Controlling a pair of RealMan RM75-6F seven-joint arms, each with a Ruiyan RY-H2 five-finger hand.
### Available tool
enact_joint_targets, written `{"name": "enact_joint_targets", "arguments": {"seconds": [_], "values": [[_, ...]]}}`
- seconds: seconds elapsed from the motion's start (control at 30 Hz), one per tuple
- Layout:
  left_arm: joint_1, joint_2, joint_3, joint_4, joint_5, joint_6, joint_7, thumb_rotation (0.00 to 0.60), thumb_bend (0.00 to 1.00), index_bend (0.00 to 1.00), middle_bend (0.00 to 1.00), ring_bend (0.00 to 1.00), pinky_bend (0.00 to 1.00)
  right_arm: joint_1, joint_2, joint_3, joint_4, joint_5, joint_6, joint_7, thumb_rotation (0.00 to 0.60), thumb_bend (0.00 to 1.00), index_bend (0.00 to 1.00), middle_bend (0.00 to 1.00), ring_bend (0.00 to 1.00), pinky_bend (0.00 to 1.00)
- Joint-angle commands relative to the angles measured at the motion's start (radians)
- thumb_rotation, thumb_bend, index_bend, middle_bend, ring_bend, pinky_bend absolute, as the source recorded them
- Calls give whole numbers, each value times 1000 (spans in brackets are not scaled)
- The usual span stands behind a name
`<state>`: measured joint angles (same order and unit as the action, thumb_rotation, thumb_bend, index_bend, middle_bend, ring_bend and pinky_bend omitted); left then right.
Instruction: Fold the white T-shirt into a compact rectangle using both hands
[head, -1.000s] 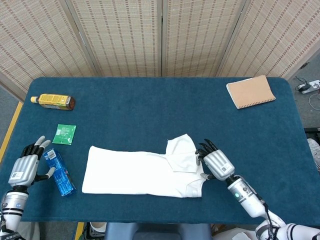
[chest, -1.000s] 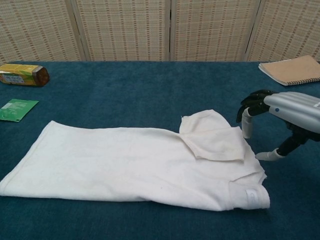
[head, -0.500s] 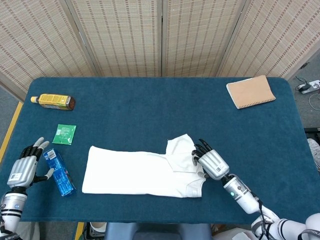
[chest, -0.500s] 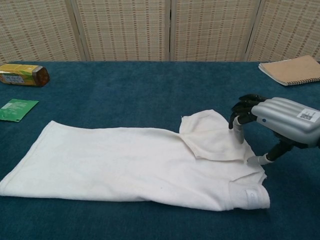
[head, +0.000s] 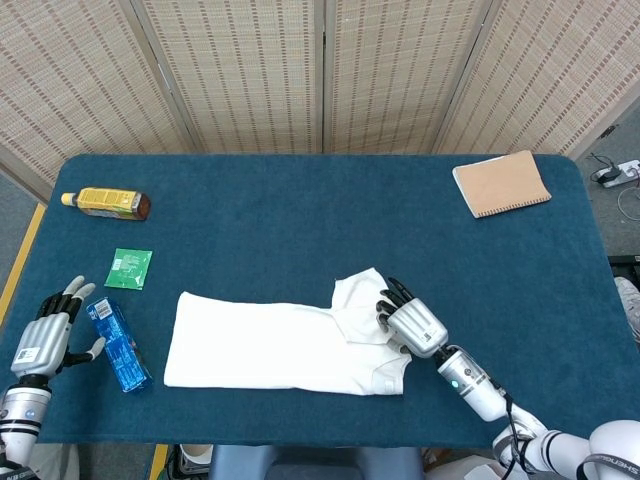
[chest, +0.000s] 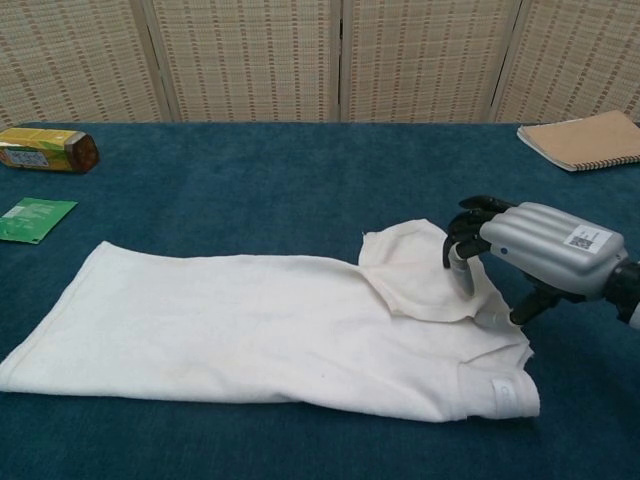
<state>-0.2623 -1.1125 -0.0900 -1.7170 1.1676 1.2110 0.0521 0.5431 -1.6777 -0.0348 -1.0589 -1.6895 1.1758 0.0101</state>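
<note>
Shirt: white T-shirt (head: 285, 345) lies flat at the near table edge — long axis left-right.
Right hand (head: 408, 322): nearer — fingertips on the collar-end sleeve; grip unclear.
Left hand (head: 42, 330): open, well off left.

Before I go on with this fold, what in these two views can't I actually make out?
- Right hand on the T-shirt: the chest view shows its fingertips on the cloth, but a grip on the sleeve is unclear.
- Left hand: seen only in the head view; the chest view's left edge cuts it off.
- Labels on the bottle and green packet: too small.
</note>
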Motion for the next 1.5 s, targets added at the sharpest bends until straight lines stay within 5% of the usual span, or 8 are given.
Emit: {"name": "enact_joint_targets", "arguments": {"seconds": [0.03,0.3,0.67,1.0,1.27,1.5], "values": [[1,-2,-2,2,2,2,-2,600,324,0,0,0,0,2,-12,-1,19,-3,7,13,600,268,600,372,183,0],[4,2,-4,0,7,5,-3,600,324,0,0,0,0,8,-26,31,27,20,30,42,600,323,648,399,200,0],[12,7,-6,-3,7,9,-5,600,324,0,0,0,0,21,-64,160,-7,190,-22,35,600,333,648,400,201,0],[13,15,-9,-3,12,10,-5,600,324,0,0,0,0,56,-116,225,35,293,-91,-10,600,332,637,381,201,0],[8,25,-11,-4,20,5,0,600,324,0,0,0,0,78,-106,254,-2,343,-130,-51,600,200,132,201,159,0],[3,33,-13,-3,31,2,3,600,324,0,0,0,0,79,-36,286,-115,339,-83,-60,600,185,94,179,137,0]]}}
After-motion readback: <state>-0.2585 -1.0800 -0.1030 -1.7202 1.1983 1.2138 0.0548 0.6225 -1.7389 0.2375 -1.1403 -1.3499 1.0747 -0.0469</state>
